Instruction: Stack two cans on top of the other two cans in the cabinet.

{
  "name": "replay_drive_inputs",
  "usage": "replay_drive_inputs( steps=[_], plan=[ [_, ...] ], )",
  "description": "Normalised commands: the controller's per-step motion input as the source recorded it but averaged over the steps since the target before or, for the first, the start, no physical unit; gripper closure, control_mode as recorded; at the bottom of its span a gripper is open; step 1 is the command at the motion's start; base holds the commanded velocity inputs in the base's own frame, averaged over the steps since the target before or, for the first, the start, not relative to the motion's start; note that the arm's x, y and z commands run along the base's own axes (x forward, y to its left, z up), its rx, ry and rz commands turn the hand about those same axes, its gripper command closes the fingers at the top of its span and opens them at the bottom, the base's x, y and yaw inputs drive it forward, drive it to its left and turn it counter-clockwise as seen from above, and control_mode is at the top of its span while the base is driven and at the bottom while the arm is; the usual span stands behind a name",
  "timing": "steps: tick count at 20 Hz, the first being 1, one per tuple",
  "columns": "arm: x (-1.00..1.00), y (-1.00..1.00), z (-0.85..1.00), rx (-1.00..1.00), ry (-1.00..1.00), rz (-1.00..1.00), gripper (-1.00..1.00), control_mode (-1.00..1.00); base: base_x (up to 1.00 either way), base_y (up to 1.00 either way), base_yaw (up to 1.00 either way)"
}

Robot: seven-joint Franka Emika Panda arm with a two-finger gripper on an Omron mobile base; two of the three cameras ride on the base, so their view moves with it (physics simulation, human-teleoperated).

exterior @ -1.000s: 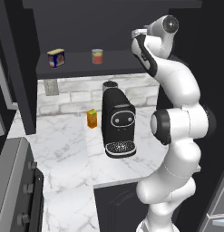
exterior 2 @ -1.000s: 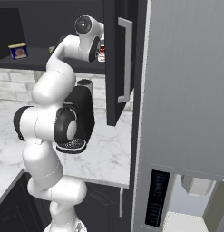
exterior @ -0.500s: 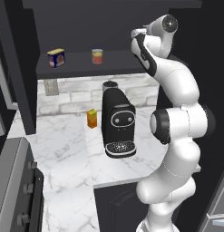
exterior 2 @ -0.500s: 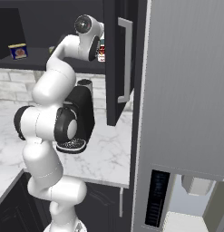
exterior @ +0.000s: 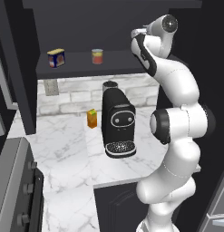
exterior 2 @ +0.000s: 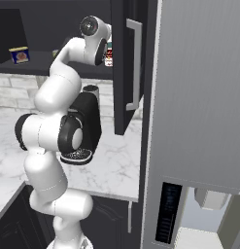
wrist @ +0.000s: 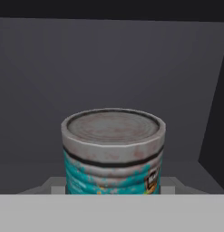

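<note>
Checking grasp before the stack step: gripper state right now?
Gripper: shut on the teal can, which sits right up against the hand camera inside the cabinet.

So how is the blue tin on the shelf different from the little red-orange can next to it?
The blue tin is boxy with flat sides, while the red-orange can is round. The blue tin has a yellow lid and a reddish picture on its side; the red-orange can has a yellow-and-red label and a silver rim. The blue tin stands further left, the red-orange can nearer the arm. Both stand upright on the cabinet shelf, with nothing stacked on them.
</note>
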Motion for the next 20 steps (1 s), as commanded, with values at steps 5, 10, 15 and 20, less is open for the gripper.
replay_drive_inputs(
  steps=[5, 10, 15, 20],
  plan=[
    [0.00, 0.00, 0.00, 0.00, 0.00, 0.00, 1.00, -1.00, 0.00, 0.00, 0.00],
    [0.00, 0.00, 0.00, 0.00, 0.00, 0.00, -1.00, -1.00, 0.00, 0.00, 0.00],
    [0.00, 0.00, 0.00, 0.00, 0.00, 0.00, -1.00, -1.00, 0.00, 0.00, 0.00],
    [0.00, 0.00, 0.00, 0.00, 0.00, 0.00, -1.00, -1.00, 0.00, 0.00, 0.00]
  ],
)
